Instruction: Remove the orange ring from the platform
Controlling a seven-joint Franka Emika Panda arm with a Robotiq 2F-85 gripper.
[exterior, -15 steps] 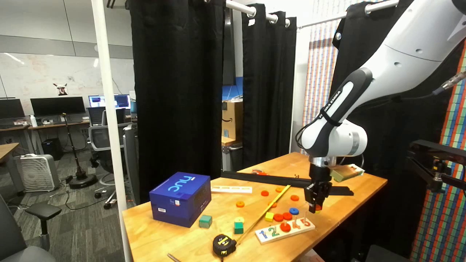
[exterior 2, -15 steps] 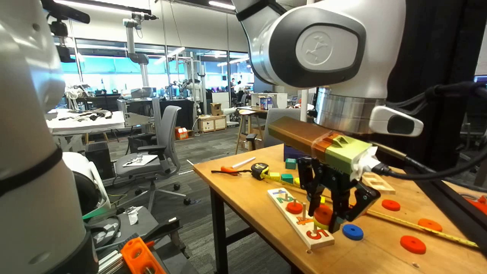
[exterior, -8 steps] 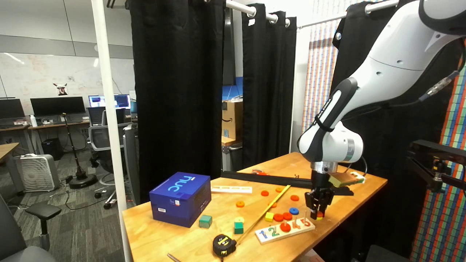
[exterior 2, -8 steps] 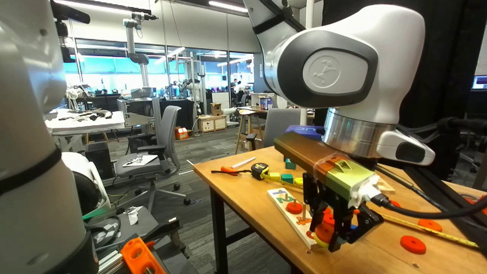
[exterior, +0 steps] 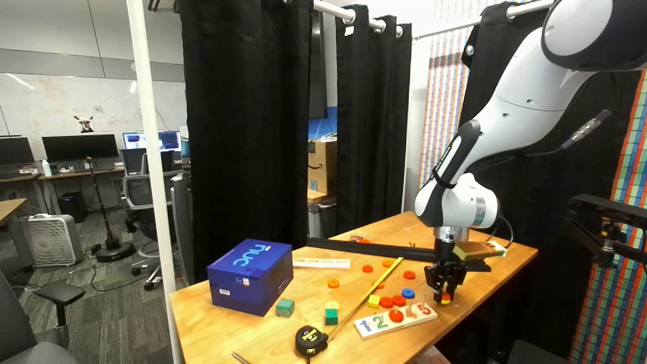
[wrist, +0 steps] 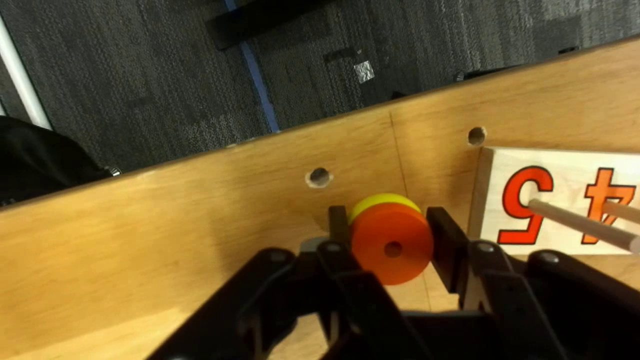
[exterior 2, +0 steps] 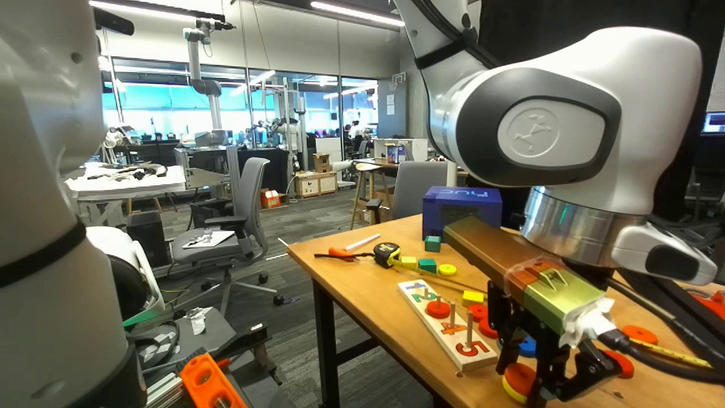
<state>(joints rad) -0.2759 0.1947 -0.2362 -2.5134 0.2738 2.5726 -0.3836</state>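
Note:
The orange ring (wrist: 392, 265) is small and round, with a yellow ring (wrist: 376, 201) stacked under it. Both sit between the fingers of my gripper (wrist: 389, 222), which is shut on them. The orange ring also shows in both exterior views (exterior: 446, 297) (exterior 2: 520, 377), low over the table just past the "5" end of the platform. I cannot tell whether the yellow ring touches the table. The platform (exterior 2: 439, 323) is a pale board with coloured digits and upright pegs; its "5" peg stands bare. A red ring (exterior 2: 438, 309) sits on the board near the middle.
Loose red rings (exterior: 386, 302), a blue ring (exterior: 408, 293) and a yellow cube (exterior: 373, 302) lie behind the platform. A tape measure (exterior: 311, 341) with its tape pulled out crosses the table. A blue box (exterior: 247, 278) stands farther off. The table edge (wrist: 280, 137) is close to my gripper.
My gripper has moved down and sideways away from the platform's "5" end, carrying the orange and yellow rings with it. The platform has not moved.

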